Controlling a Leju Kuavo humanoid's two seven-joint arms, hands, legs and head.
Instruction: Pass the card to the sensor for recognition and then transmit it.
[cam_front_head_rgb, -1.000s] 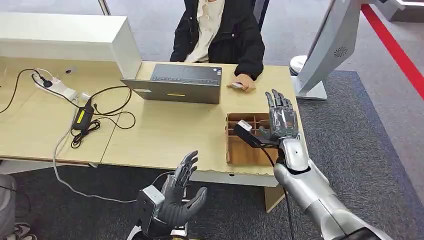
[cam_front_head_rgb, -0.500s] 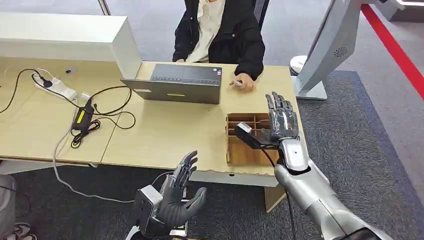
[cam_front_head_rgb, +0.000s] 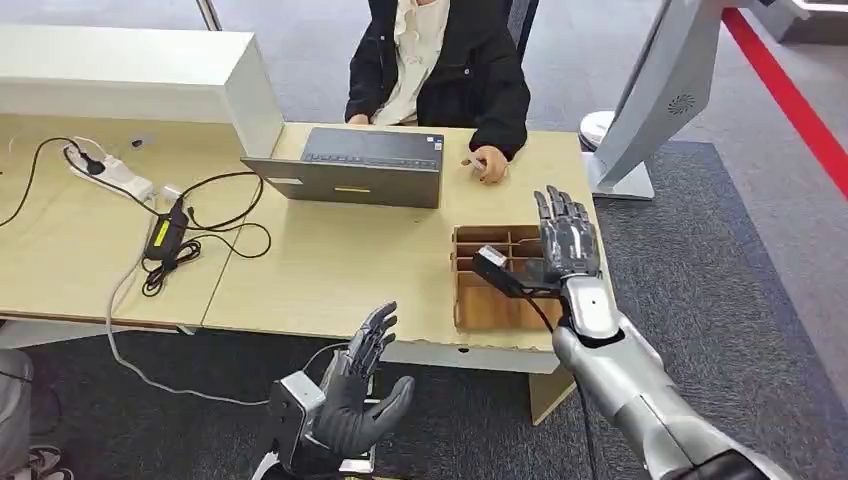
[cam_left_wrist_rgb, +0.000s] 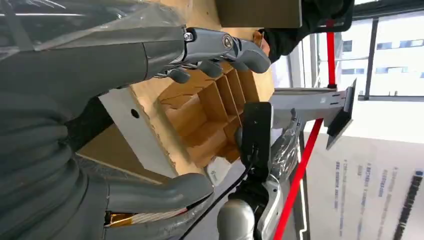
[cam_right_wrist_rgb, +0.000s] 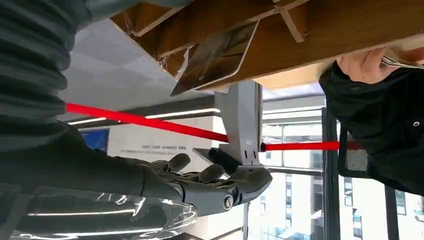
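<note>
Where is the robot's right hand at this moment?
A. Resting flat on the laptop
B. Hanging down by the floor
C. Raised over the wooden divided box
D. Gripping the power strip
C: the right hand is up, fingers spread, above the wooden divided box near the table's edge.

Wooden desk (cam_front_head_rgb: 330, 260) bearing an open laptop (cam_front_head_rgb: 355, 168), a power strip (cam_front_head_rgb: 112, 175) with black cables (cam_front_head_rgb: 205, 215), and a wooden divided box (cam_front_head_rgb: 490, 285). A seated person (cam_front_head_rgb: 440, 65) faces the laptop; a white stand (cam_front_head_rgb: 650, 100) is beside the desk.
</note>
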